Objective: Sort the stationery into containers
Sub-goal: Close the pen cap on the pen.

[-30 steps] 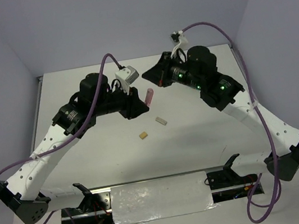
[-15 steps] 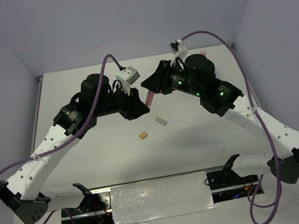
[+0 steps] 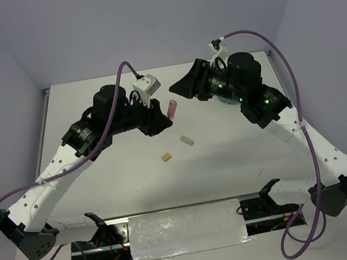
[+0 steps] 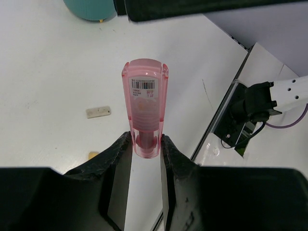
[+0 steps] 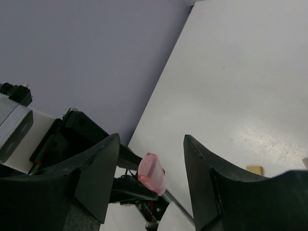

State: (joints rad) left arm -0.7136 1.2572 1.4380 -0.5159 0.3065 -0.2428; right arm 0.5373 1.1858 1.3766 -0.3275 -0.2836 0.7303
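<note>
A silvery sheet [image 3: 186, 230] lies along the white table [image 3: 231, 160]'s near edge.

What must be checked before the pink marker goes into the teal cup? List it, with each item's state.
1. Grip: the left fingers clamp the base of the pink translucent plastic marker: ok.
2. Marker's pose: straight out from between the fingers, not skewed: ok.
3. Right fingers: wide open, nothing between them, apart from the marker: ok.
4. Marker above the round teal plastic cup: it hangs over bare table, off to one side of the cup: not ok.
5. Way to the cup: in the top view the right arm covers most of it: not ok.
6. Cup's compartments: hidden in every view: cannot tell.
</note>
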